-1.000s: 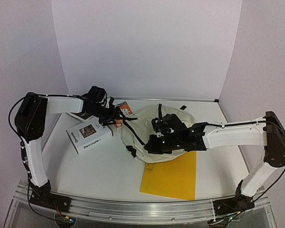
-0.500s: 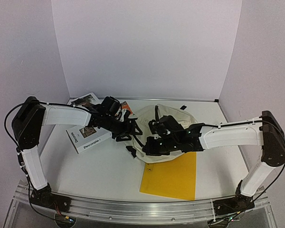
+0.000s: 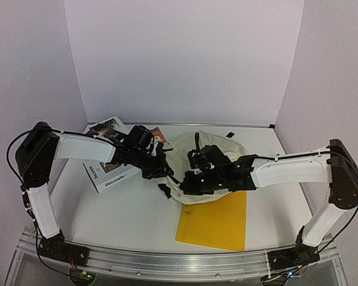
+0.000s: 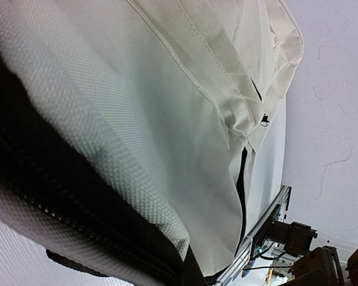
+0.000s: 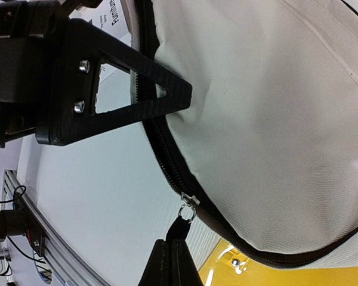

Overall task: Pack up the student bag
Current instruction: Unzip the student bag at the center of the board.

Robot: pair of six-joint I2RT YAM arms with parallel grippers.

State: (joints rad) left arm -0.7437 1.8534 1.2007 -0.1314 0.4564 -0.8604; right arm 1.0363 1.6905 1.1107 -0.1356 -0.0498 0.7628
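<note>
Checking all three views. We have the student bag (image 3: 179,152) lying flat on the table (image 3: 131,208), about centre, between the two arms. Its near edge lies over the far edge of a yellow sheet (image 3: 215,220).

Right gripper (image 5: 172,255): fingers closed right together on the black zipper pull (image 5: 180,229), at the bag's near-left rim. The pull hangs by a metal ring off the zipper (image 5: 160,143), which runs along the black-trimmed edge of the cream fabric.

Left gripper (image 3: 161,171): sits at the bag's left rim, just beside the right gripper. In the right wrist view we see one black triangular finger (image 5: 170,95) with its tip against the cream fabric, next to the zipper line. The other finger is hidden, and the gripper is nearly closed, but we cannot tell whether it has hold of the fabric. The left wrist view is filled with cream fabric and a stretch of zipper, with no fingers showing.

Left of the bag we see a white book (image 3: 110,176) marked "Decorate", partly under the left arm, and a second book (image 3: 104,127) behind it near the back wall.
</note>
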